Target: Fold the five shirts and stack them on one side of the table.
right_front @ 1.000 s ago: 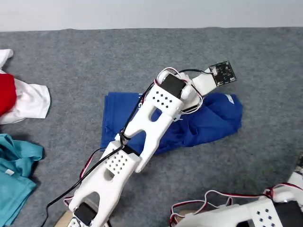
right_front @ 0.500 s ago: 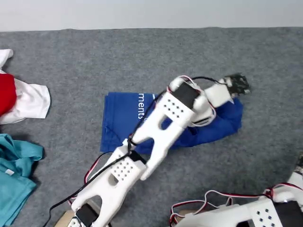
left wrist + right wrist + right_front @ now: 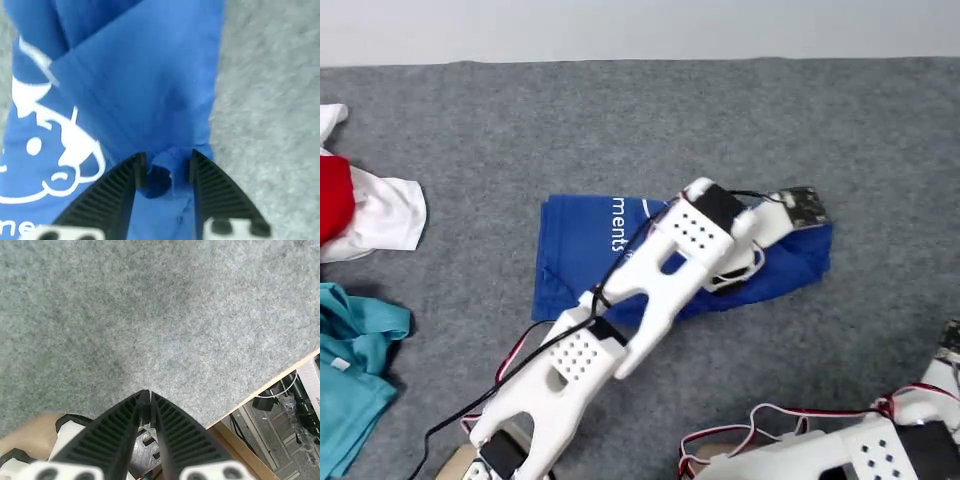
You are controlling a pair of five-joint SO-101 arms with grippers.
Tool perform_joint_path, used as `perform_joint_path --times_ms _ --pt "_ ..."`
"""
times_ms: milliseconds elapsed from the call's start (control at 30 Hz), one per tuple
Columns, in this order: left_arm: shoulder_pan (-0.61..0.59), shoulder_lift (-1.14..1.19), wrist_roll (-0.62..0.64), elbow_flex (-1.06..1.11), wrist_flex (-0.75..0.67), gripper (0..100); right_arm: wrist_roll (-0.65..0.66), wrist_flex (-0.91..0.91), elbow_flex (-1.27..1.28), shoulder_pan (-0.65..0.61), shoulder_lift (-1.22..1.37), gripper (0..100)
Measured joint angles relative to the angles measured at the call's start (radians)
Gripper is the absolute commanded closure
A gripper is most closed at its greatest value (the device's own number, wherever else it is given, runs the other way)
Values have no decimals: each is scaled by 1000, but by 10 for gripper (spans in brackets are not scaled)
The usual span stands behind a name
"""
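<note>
Your left gripper (image 3: 167, 171) is part open around just a small pinch of the blue shirt (image 3: 582, 250) lying centre, so a quick pull could slip it free or undo the fold; your right gripper (image 3: 149, 401) sits closed and empty at the near right.

Grey felt table cover (image 3: 470, 130) runs across the whole high view, fibrous and evenly coloured, and meets a pale wall (image 3: 620, 25) in a straight line along the top of the frame. In the right wrist view the cover ends at a diagonal wooden table edge (image 3: 227, 436) at lower right. Past that edge, lower down, are a looped white cable (image 3: 285, 390), a black plug-like object (image 3: 265, 402) just beside it, and part of a white box (image 3: 314, 377) at the right border. Its further details are too small to tell.
</note>
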Motion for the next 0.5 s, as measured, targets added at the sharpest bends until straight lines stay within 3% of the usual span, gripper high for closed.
perform_joint_path --times_ms 300,500 --pt "-21 0 0 9 0 849 0 -38 0 -5 0 988" --pt "-21 -58 2 9 0 849 0 -38 0 -72 0 988"
